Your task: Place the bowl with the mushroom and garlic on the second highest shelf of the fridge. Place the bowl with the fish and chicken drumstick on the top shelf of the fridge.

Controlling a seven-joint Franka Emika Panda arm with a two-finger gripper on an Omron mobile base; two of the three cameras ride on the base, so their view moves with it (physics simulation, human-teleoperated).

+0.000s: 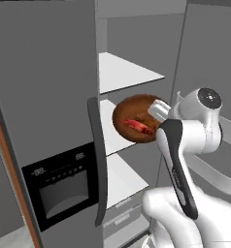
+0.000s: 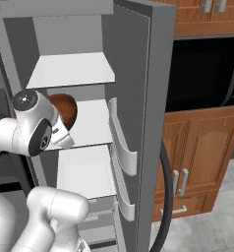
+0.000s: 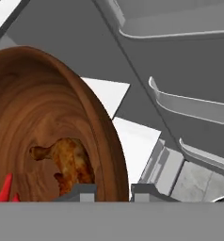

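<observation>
My gripper point(image 1: 155, 116) is shut on the rim of the dark brown bowl with the fish and chicken drumstick point(image 1: 133, 115), which is tipped steeply on its side. The bowl hangs in the open fridge point(image 1: 44, 97), below the top shelf point(image 1: 127, 72) and in front of the second highest shelf point(image 1: 107, 127). In the hand view the drumstick point(image 3: 69, 162) and red fish point(image 3: 5, 190) lie inside the bowl point(image 3: 38, 108), with the gripper point(image 3: 113, 192) pinching its edge. From the right, the bowl point(image 2: 66, 109) shows behind the hand. The bowl with the mushroom and garlic is out of view.
The shut left door carries a black dispenser panel point(image 1: 59, 189) and a long handle point(image 1: 98, 160). The open right door holds grey bins point(image 2: 121, 142). More shelves point(image 2: 84, 170) and drawers lie below. A microwave point(image 2: 202, 74) and wood cabinets point(image 2: 197, 162) stand to the right.
</observation>
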